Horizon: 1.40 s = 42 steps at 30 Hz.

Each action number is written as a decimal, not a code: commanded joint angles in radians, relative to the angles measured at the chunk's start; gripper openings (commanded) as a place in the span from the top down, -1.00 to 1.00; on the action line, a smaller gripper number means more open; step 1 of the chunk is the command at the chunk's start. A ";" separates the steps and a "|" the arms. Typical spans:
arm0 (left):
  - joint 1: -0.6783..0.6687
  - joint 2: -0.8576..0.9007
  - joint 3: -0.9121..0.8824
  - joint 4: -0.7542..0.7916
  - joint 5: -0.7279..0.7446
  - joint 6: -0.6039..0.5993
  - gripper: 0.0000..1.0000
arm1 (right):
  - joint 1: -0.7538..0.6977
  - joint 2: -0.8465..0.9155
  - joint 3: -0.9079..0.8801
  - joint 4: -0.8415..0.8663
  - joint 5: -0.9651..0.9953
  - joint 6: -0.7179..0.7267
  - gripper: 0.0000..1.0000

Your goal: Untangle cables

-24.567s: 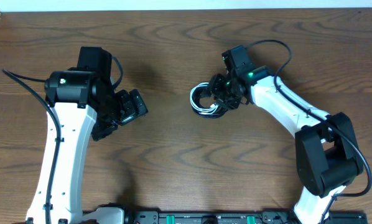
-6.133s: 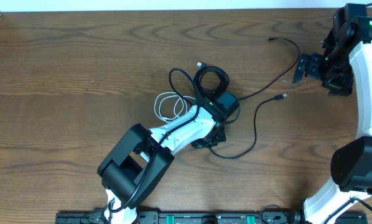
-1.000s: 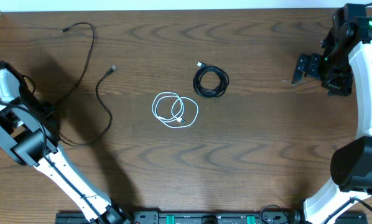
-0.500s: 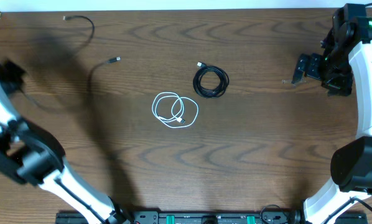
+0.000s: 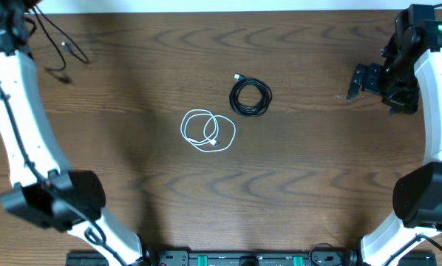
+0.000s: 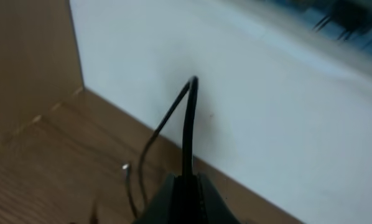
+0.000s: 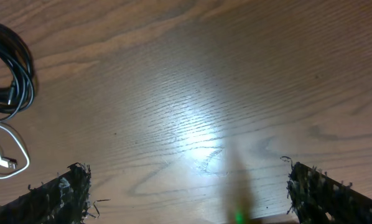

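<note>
My left gripper [image 6: 186,188] is shut on a thin black cable [image 6: 187,118], which rises from the jaws, folds over and hangs down to a small plug [image 6: 125,167]. From overhead, that loose black cable [image 5: 60,46] dangles at the table's far left corner beside the raised left arm. A coiled black cable [image 5: 250,97] and a looped white cable [image 5: 208,131] lie apart in the middle of the table. My right gripper [image 5: 356,81] hovers open at the far right, with nothing between its fingers [image 7: 60,193]. Its wrist view catches the black coil [image 7: 12,81] and white cable [image 7: 2,155] at the left edge.
A white wall [image 6: 267,106] runs along the table's far edge, with a brown panel [image 6: 24,62] at the left corner. The left arm's white link [image 5: 21,111] slants over the table's left side. A black rail [image 5: 243,258] lines the near edge.
My left arm has swung up toward the far left corner, lifting the loose black cable off the table with it. The right arm has moved up and away from the two coils.
</note>
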 commanded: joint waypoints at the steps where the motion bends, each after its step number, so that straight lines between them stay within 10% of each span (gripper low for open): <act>1: 0.006 0.090 -0.016 -0.012 -0.008 -0.004 0.85 | 0.003 -0.019 0.010 -0.001 0.001 0.013 -0.99; 20: -0.306 0.035 -0.016 0.245 0.214 -0.154 0.85 | 0.003 -0.019 0.010 -0.001 0.001 0.013 -0.99; 36: -0.073 0.294 -0.031 0.218 -0.125 0.064 0.84 | 0.003 -0.019 0.010 -0.001 0.001 0.013 -0.98; 37: -0.050 0.314 -0.031 0.218 -0.158 0.105 0.66 | 0.003 -0.019 0.010 -0.001 0.001 0.013 -0.99; 40: 0.012 0.349 -0.031 0.198 -0.245 0.142 -0.83 | 0.003 -0.019 0.010 -0.001 0.001 0.013 -0.99; 42: 0.059 0.350 -0.031 0.176 -0.267 0.142 -0.87 | 0.003 -0.019 0.010 -0.001 0.001 0.013 -0.99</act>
